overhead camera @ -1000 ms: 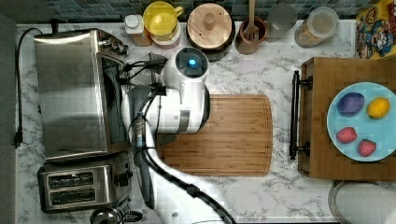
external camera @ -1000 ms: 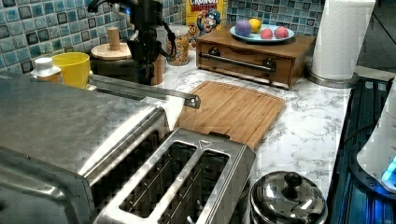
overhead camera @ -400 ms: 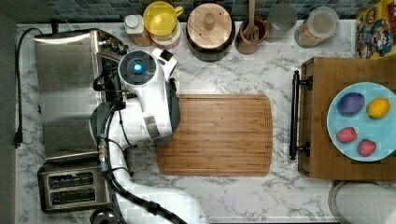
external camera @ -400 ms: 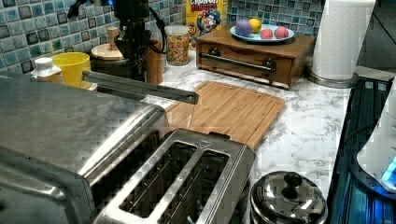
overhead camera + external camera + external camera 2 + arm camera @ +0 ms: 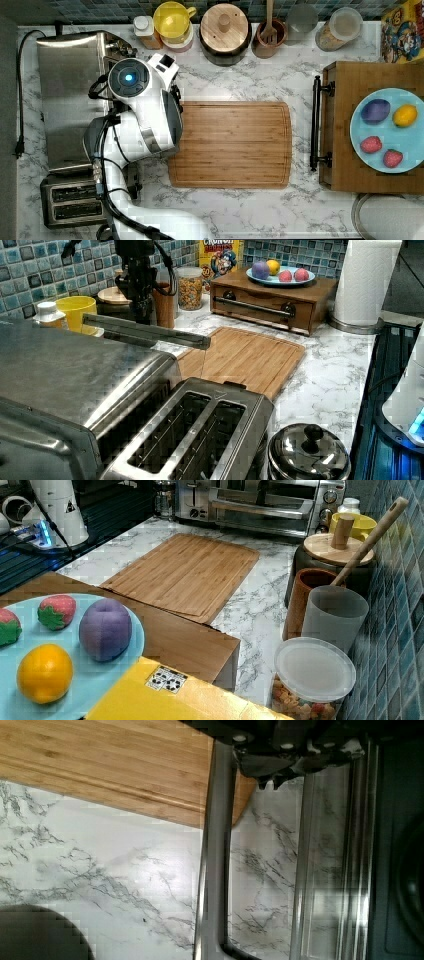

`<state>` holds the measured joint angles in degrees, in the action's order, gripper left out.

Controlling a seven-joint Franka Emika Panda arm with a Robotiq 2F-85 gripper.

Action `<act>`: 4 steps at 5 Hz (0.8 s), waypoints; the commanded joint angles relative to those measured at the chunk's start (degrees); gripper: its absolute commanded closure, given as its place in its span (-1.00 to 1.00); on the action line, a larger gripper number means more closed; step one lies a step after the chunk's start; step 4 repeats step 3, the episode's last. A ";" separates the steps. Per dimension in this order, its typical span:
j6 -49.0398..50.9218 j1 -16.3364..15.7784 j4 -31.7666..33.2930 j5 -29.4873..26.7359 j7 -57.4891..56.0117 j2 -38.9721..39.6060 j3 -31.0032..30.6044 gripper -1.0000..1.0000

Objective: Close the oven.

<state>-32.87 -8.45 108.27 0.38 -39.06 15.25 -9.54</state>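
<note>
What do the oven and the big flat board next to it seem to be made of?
The oven looks like brushed steel: grey, with dull reflections; its door seems to be glass, since the marble shows through. The board looks like bamboo or wood: tan, with a striped grain.

From above, the white arm (image 5: 145,120) covers the oven (image 5: 70,100) door and the pincer under it, so how far the door stands ajar can't be told there. In the wrist view the pincer (image 5: 295,757) is cut off by the frame edge, its fingers a dark blur. The oven's bar handle (image 5: 215,860) beside it also runs out of frame.
</note>
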 commanded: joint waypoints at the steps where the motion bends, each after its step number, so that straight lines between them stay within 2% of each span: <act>1: -1.54 -7.15 -3.91 0.79 5.09 -5.96 -7.54 1.00; 4: -4.42 -6.27 -3.34 1.17 7.52 -6.96 -7.19 1.00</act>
